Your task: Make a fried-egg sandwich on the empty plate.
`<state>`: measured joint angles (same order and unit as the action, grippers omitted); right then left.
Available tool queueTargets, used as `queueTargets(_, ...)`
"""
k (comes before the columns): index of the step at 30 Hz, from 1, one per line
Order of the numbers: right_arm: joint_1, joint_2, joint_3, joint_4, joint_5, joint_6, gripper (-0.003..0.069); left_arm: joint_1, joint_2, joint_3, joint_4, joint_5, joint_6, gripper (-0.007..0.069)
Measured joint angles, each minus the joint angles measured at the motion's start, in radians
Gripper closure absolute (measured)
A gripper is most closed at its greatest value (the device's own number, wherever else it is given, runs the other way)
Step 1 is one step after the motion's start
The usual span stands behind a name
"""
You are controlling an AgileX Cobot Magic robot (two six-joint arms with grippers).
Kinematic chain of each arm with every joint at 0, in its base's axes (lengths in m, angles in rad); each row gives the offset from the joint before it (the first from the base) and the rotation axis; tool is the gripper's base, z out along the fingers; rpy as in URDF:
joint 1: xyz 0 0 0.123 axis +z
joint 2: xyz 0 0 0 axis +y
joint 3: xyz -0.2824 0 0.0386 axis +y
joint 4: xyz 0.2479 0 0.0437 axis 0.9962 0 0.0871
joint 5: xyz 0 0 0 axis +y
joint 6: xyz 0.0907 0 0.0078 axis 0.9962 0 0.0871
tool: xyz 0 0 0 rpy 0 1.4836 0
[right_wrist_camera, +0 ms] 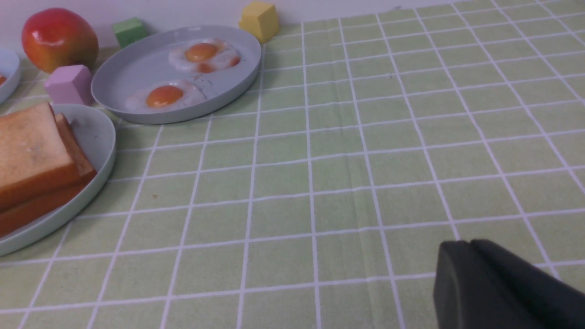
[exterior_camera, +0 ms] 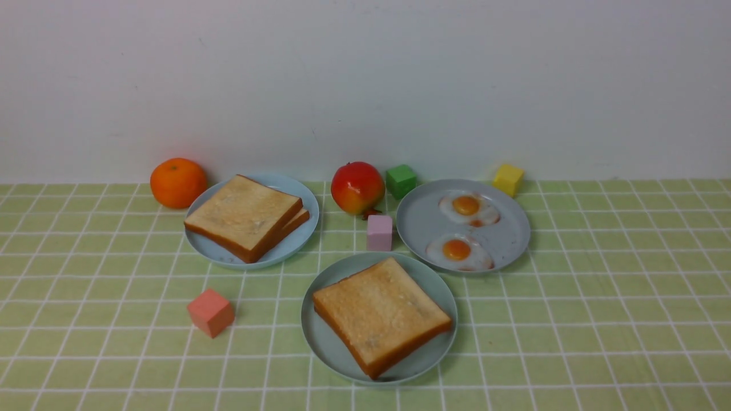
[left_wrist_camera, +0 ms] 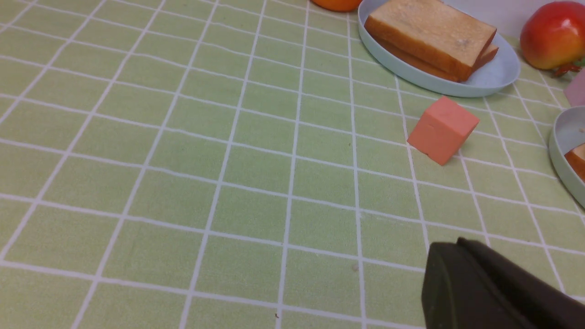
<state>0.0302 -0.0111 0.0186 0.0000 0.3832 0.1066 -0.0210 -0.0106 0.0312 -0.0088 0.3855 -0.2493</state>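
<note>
The pale mint plate (exterior_camera: 325, 348) sits front centre and carries square toast (exterior_camera: 380, 314). In the right wrist view a second crust edge shows under that toast (right_wrist_camera: 27, 146); no egg shows on that plate. Two fried eggs (exterior_camera: 467, 208) (exterior_camera: 458, 252) lie on the grey-blue plate (exterior_camera: 422, 222) behind it to the right. Two more toast slices (exterior_camera: 245, 217) are stacked on the light-blue plate (exterior_camera: 285, 185) at back left. Neither arm appears in the front view. My left gripper (left_wrist_camera: 450, 246) is shut and empty over bare cloth. My right gripper (right_wrist_camera: 461, 246) is slightly open and empty.
An orange (exterior_camera: 178, 182) and a red fruit (exterior_camera: 357, 187) stand near the back wall. A green cube (exterior_camera: 401, 181), a yellow cube (exterior_camera: 508, 180) and a lilac cube (exterior_camera: 380, 232) lie among the plates. A salmon cube (exterior_camera: 211, 312) sits left of the mint plate.
</note>
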Motion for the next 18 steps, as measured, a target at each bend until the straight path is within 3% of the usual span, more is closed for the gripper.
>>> queueTargets(18, 0.0, 0.0, 0.0, 0.0, 0.0, 0.0, 0.061, 0.0, 0.0, 0.0, 0.0, 0.0, 0.0, 0.0634)
